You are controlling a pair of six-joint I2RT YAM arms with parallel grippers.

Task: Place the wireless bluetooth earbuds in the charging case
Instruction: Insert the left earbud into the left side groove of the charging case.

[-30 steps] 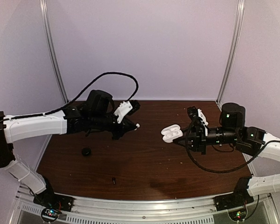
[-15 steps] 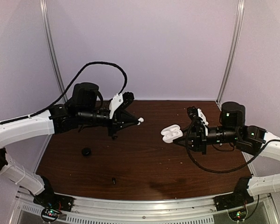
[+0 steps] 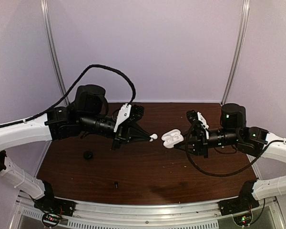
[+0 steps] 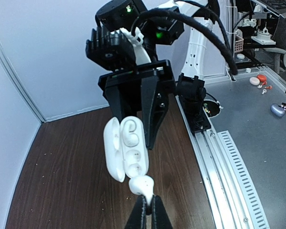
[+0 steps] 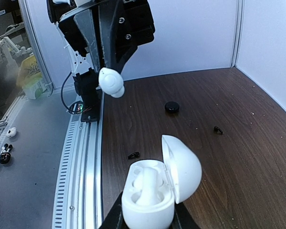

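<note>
Top external is looking down on the dark wooden desk (image 3: 143, 174). Above its middle, the right gripper (image 3: 183, 142) is clamping the glossy white oval charging case (image 3: 171, 139) open-side outward, so the left gripper (image 3: 149, 138), pinching a tiny white earbud (image 3: 154, 137) by its stem, is facing the empty hollow.

No legible text, labels, brand marks or numbers on any surface in the three views; nothing to record.
</note>
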